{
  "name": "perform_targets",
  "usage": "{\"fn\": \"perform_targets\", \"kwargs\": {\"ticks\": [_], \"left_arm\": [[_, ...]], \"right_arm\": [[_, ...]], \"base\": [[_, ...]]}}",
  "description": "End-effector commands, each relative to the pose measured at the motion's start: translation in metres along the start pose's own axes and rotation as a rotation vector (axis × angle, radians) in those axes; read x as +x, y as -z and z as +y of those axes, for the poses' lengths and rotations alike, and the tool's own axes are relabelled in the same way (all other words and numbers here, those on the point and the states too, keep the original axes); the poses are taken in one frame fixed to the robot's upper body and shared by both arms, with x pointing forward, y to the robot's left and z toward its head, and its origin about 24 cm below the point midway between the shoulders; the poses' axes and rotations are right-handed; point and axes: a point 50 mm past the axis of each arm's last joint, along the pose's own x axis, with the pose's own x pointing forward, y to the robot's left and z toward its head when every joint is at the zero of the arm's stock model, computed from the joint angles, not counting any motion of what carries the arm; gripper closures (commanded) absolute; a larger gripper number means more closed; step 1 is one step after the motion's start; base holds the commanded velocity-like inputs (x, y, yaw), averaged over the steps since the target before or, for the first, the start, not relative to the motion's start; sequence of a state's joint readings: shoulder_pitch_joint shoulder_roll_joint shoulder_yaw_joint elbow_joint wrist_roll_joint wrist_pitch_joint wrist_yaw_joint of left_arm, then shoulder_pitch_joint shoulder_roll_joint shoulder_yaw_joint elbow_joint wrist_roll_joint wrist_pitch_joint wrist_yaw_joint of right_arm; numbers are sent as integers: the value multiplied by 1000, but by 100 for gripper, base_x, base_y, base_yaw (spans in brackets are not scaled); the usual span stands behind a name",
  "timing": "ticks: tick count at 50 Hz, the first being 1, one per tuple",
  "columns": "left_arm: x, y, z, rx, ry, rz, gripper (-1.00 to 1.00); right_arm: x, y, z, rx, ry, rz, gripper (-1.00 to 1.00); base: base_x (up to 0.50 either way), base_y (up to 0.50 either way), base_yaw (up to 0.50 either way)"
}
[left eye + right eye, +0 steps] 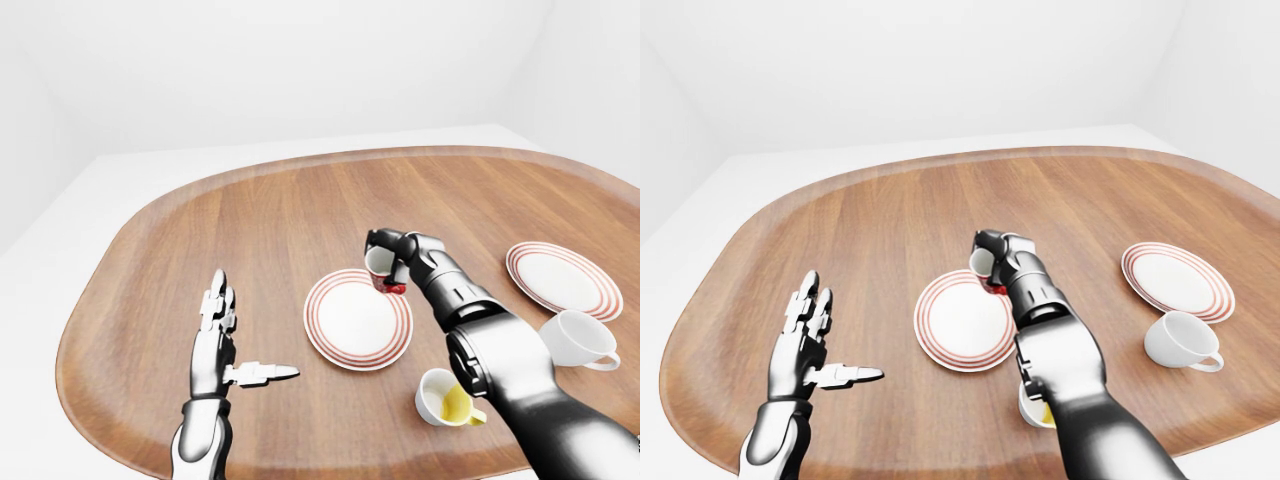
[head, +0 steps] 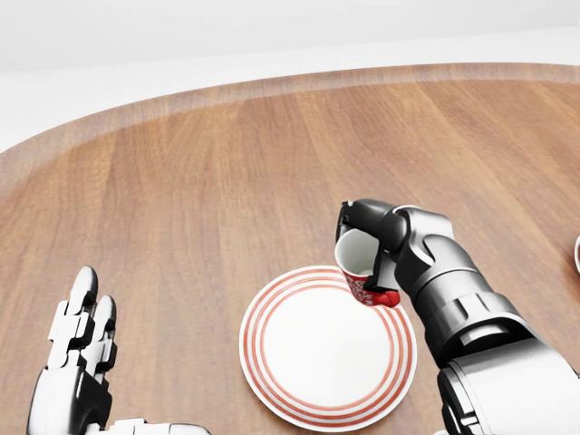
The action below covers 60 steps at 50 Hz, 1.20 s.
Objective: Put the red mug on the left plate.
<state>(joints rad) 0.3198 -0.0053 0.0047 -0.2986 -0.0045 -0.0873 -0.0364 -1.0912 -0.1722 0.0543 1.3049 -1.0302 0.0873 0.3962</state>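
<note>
My right hand (image 2: 367, 237) is shut on the red mug (image 2: 359, 265), which has a white inside and is tilted, its mouth facing the view's left. The mug hangs just over the upper right rim of the left plate (image 2: 308, 358), a white plate with red rings. I cannot tell whether the mug touches the plate. The mug also shows in the left-eye view (image 1: 385, 268). My left hand (image 1: 235, 345) is open and empty over the wood, well to the left of the plate.
A second red-ringed plate (image 1: 562, 279) lies at the right of the wooden table (image 1: 250, 220). A white mug (image 1: 577, 340) stands below it, and a white mug with a yellow inside (image 1: 447, 398) stands by my right forearm.
</note>
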Motion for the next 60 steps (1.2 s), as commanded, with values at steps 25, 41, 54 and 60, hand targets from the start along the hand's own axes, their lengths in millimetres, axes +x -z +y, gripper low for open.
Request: {"fn": "perform_targets", "kwargs": {"ticks": [25,41,54,60], "left_arm": [[2,-1,2,-7,-5,-5,-100],[4,0,4,-14,-6,-6,-100],[6,1,4,-15,-6,-3,-100],[6,1,5,-18,-8,-3,-100]], "right_arm": [[12,-14,56,240,49,-196,100],[14,-19,71,254,-14,-192,100],[16,-14,88,193,-59,-83,100],[17,-12,93,185,-87,-60,100]], "base": [[0,0,0],[0,0,0],[0,0,0],[0,0,0]]}}
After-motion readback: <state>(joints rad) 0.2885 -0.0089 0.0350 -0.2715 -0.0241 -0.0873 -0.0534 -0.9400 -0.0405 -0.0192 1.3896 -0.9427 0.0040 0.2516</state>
